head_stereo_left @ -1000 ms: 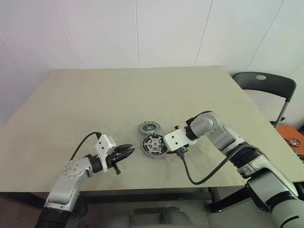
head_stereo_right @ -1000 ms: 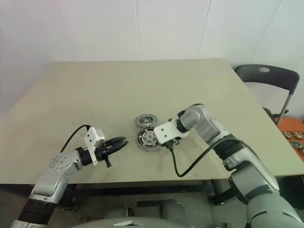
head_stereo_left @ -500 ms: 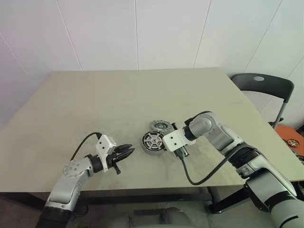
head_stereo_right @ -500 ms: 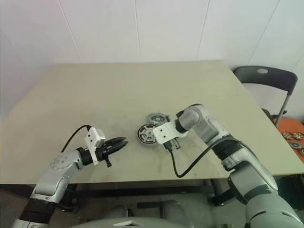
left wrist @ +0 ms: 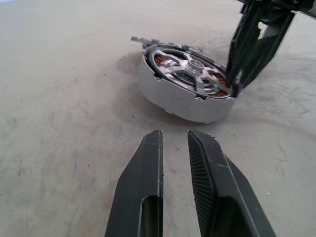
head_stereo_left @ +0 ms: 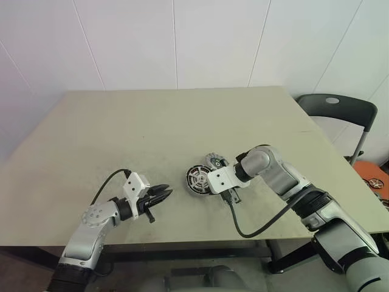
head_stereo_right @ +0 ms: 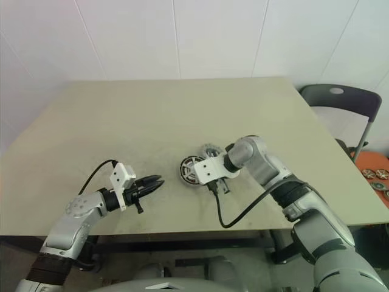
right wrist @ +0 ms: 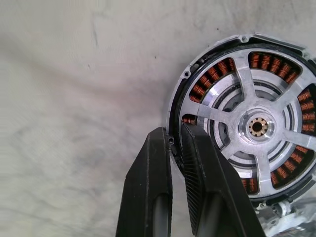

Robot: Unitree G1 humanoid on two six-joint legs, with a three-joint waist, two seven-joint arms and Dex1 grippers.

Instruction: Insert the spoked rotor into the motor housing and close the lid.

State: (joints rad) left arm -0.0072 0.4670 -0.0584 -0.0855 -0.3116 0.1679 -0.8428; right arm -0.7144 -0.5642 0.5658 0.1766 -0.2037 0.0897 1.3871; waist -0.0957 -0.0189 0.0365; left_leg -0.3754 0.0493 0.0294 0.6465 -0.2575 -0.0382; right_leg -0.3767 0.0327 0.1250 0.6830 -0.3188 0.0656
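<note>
The motor housing [head_stereo_left: 198,179] stands near the table's front middle, its copper windings [right wrist: 207,81] ringing the inside. The spoked rotor [right wrist: 258,127] sits inside it, silver spokes over the windings. My right gripper [right wrist: 176,136] is shut on the housing's rim, and the housing looks tipped, with the gripped edge low. The lid [head_stereo_left: 214,160], a grey notched disc, lies flat just behind the housing and touches or nearly touches it. To the housing's left my left gripper [head_stereo_left: 165,193] is slightly open and empty, pointing at the housing [left wrist: 182,94] from a short way off.
The beige table [head_stereo_left: 152,121] carries only these parts. A black cable [head_stereo_left: 243,225] loops from my right wrist toward the table's front edge. A dark chair [head_stereo_left: 337,106] stands off the right side, with an orange bin [head_stereo_left: 374,173] of parts beyond it.
My right gripper has closed on the housing's rim and tipped it up. The lid has slid from behind-left of the housing to behind-right. The left arm has not moved.
</note>
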